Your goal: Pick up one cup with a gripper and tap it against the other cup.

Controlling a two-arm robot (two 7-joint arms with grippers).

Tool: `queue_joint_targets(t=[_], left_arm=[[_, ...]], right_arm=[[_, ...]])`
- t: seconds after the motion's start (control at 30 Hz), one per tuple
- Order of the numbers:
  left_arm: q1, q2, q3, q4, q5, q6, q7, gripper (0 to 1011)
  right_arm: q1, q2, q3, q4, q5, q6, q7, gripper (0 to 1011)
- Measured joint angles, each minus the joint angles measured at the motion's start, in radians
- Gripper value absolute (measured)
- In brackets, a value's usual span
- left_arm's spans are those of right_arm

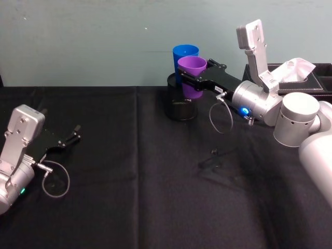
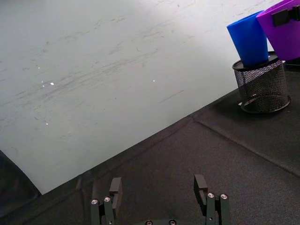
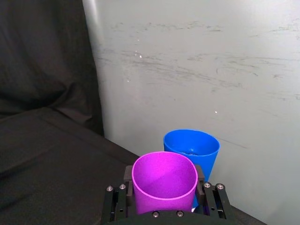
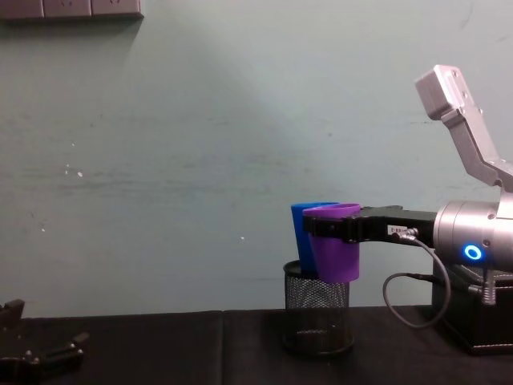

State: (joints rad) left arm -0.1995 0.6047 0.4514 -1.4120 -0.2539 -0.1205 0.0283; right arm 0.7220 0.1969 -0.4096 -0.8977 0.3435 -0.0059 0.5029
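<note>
My right gripper [image 1: 196, 75] is shut on the purple cup [image 1: 192, 70], holding it upright in the air by its upper wall. In the right wrist view the fingers [image 3: 126, 177] clamp both sides of the purple cup [image 3: 164, 180]. The blue cup [image 1: 184, 52] stands in a black mesh pen holder [image 1: 179, 106], right behind the purple one. From the chest view, the purple cup [image 4: 337, 253] overlaps the blue cup [image 4: 301, 224]; I cannot tell whether they touch. My left gripper [image 1: 75, 134] rests open on the table at the far left, nothing between its fingers [image 2: 116, 185].
A black tissue box [image 1: 298, 75] with white tissue stands at the back right, behind my right arm. The shadow of my right arm falls on the black cloth mid-table. A pale green wall closes off the back.
</note>
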Motion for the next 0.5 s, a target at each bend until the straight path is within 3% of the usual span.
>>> queue_joint_targets(t=[0.5], left_arm=[[0.0,0.0,0.0,0.0,0.0,0.0,0.0,1000]], right_arm=[[0.0,0.0,0.0,-0.001,0.0,0.0,0.0,733]])
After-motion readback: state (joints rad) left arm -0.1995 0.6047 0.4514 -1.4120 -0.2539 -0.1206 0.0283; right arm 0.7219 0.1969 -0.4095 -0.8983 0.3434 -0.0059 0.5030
